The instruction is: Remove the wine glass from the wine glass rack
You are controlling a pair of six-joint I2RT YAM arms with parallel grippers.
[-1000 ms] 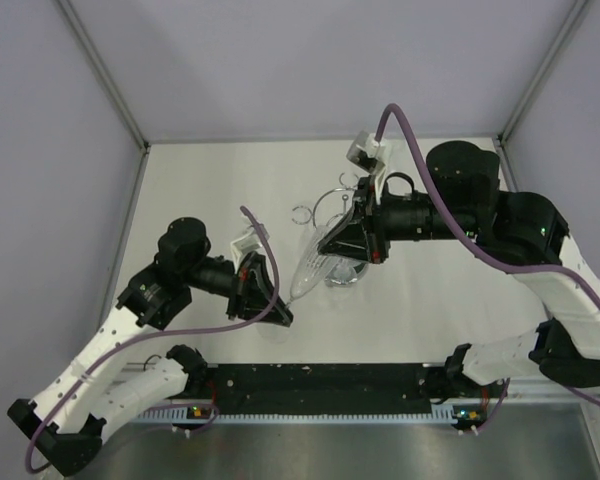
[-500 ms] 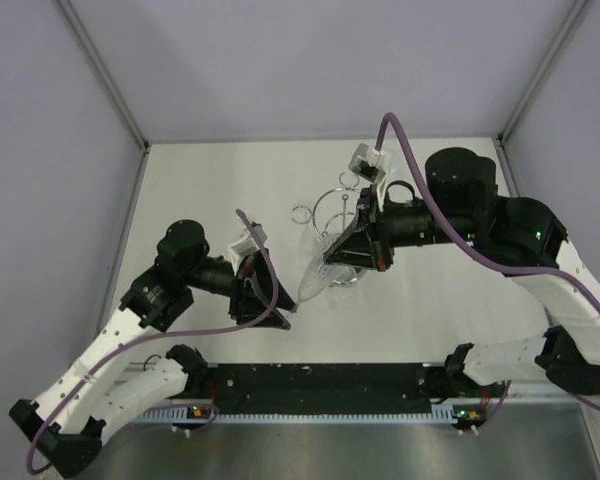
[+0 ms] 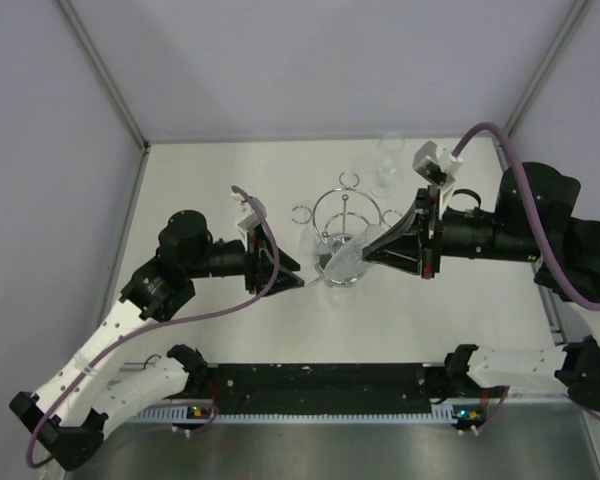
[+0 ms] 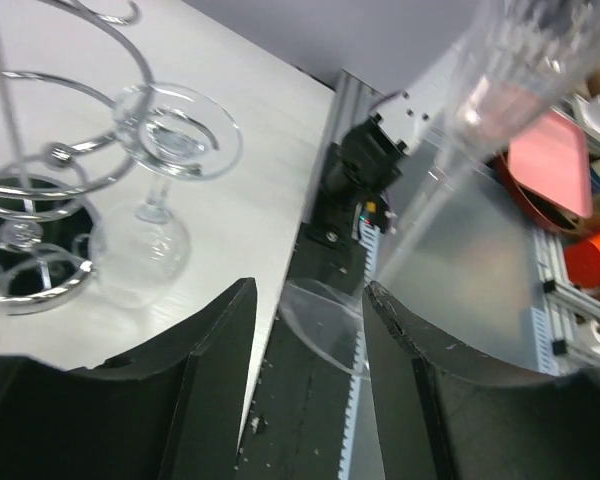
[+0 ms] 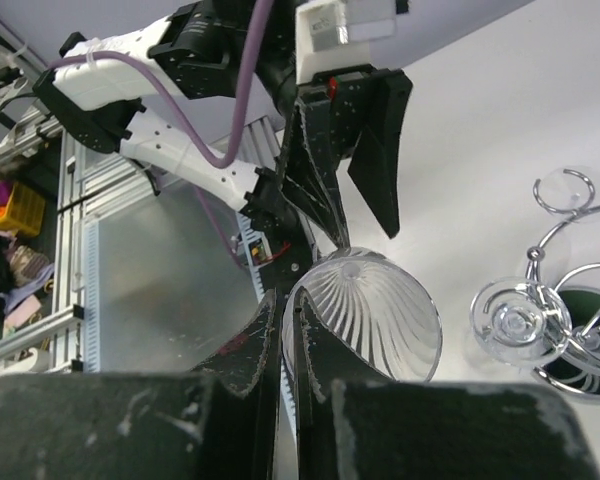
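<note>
The wine glass has a ribbed clear bowl and lies tilted above the table in front of the wine glass rack. My right gripper is shut on its rim, one finger inside the bowl and one outside. The stem slants down-left to the foot, which sits between the spread fingers of my open left gripper. In the left wrist view the bowl is at the top right. The chrome rack stands at the left, off to the side of my left gripper.
A second clear glass stands on the table behind the rack. The table's near edge and black rail run between the arm bases. Walls close the left, back and right.
My left gripper has opened off the glass foot and moved toward the back. My right arm has swung right, carrying the glass by its rim across the front of the rack.
</note>
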